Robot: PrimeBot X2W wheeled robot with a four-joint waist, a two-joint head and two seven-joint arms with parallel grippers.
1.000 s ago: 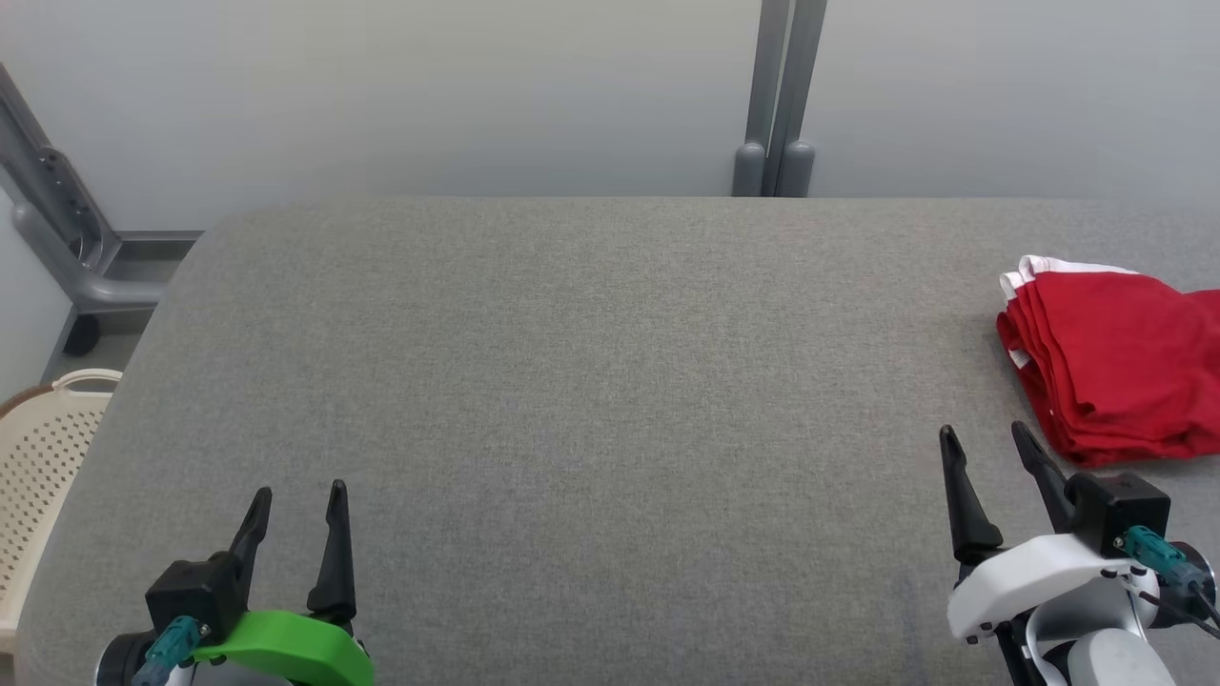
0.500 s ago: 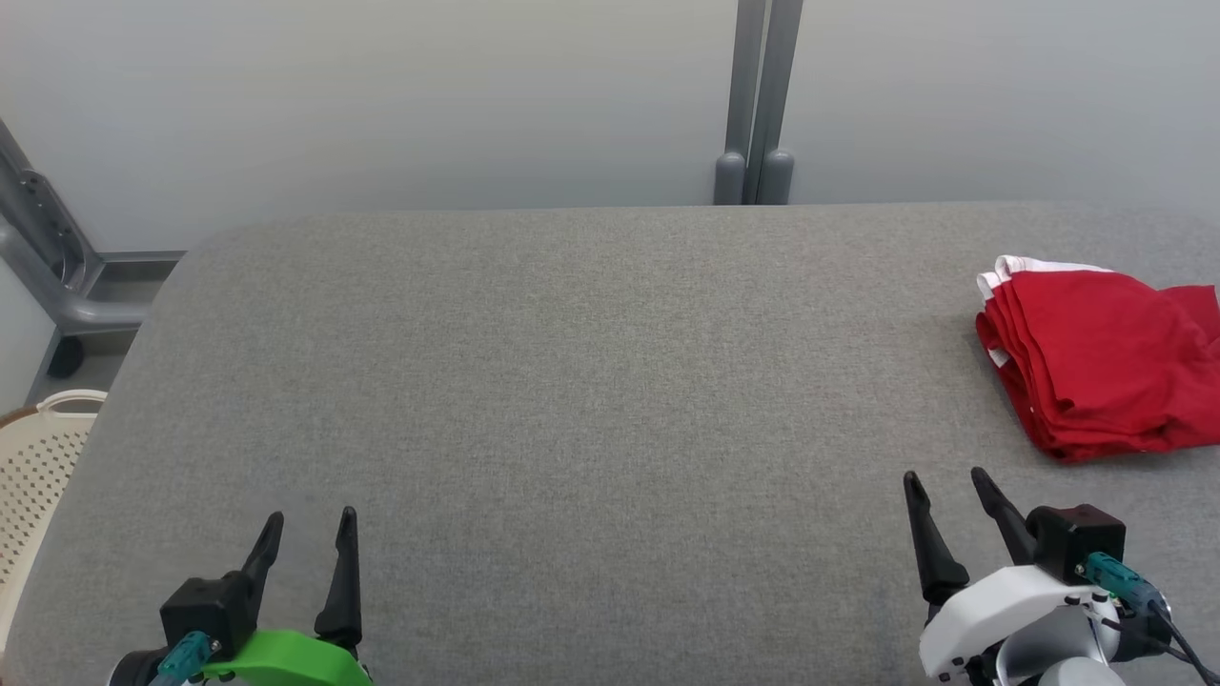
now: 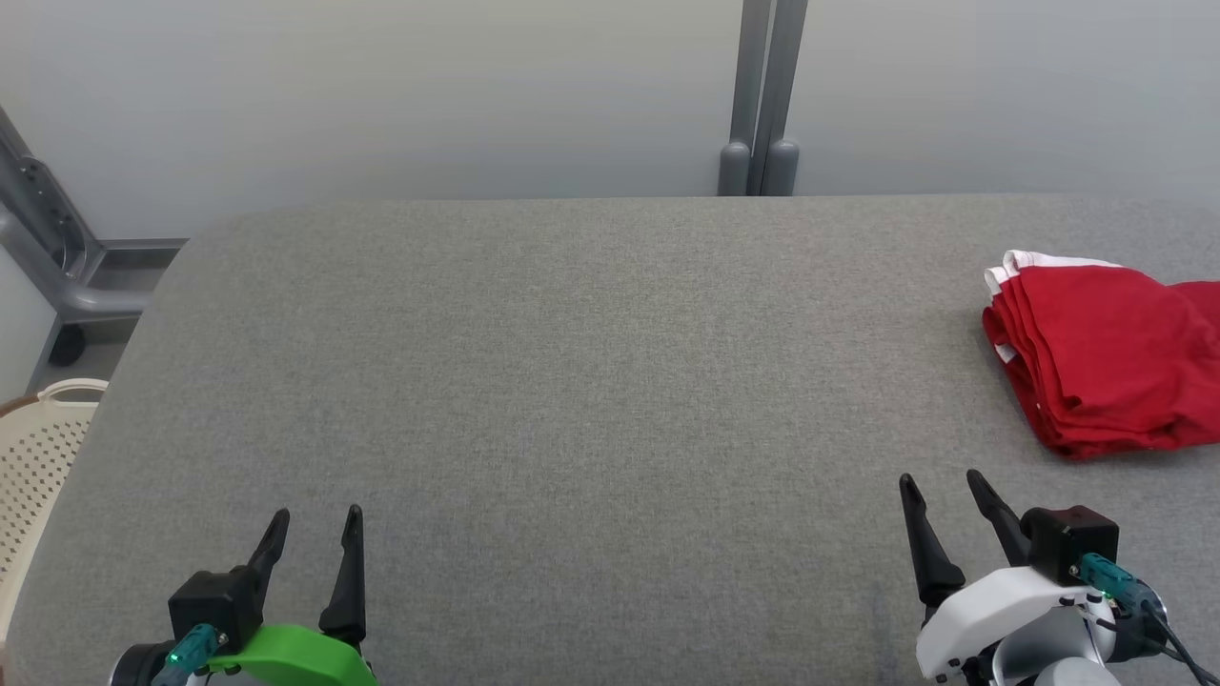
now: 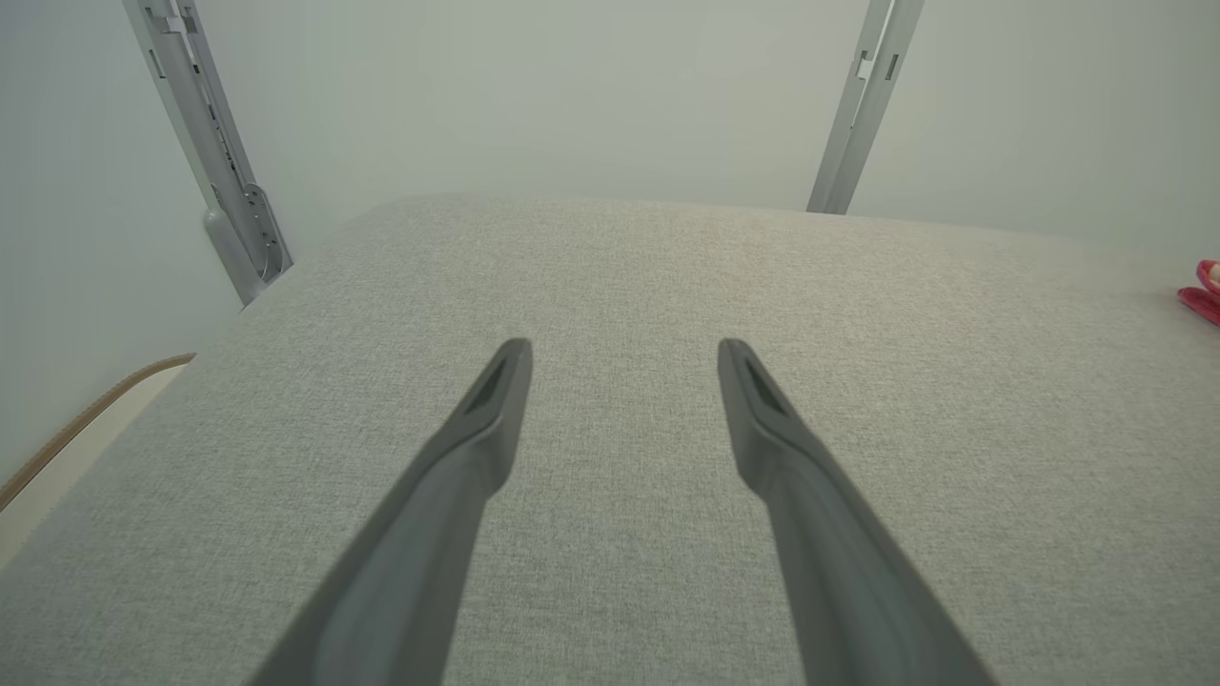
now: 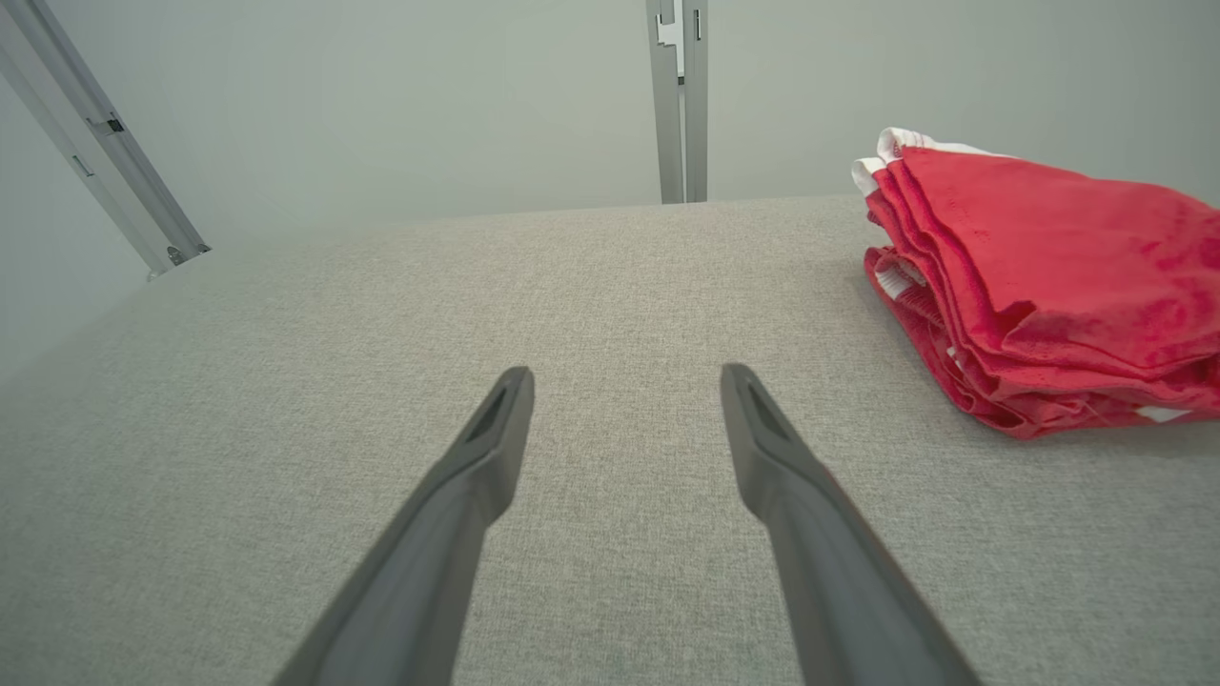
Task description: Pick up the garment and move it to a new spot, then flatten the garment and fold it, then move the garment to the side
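Folded red cloth garment point(image 3: 1106, 353) lying ahead and right of white right gripper point(image 3: 939, 477), far from green left gripper point(image 3: 317, 513). Both spread apart, empty.

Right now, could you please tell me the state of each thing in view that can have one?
Red garment: folded, lying at the right of the grey table, unheld.
Left gripper: open, empty.
Right gripper: open, empty, near the garment, not touching it.
Laundry basket: beside the table's left edge, contents hidden.
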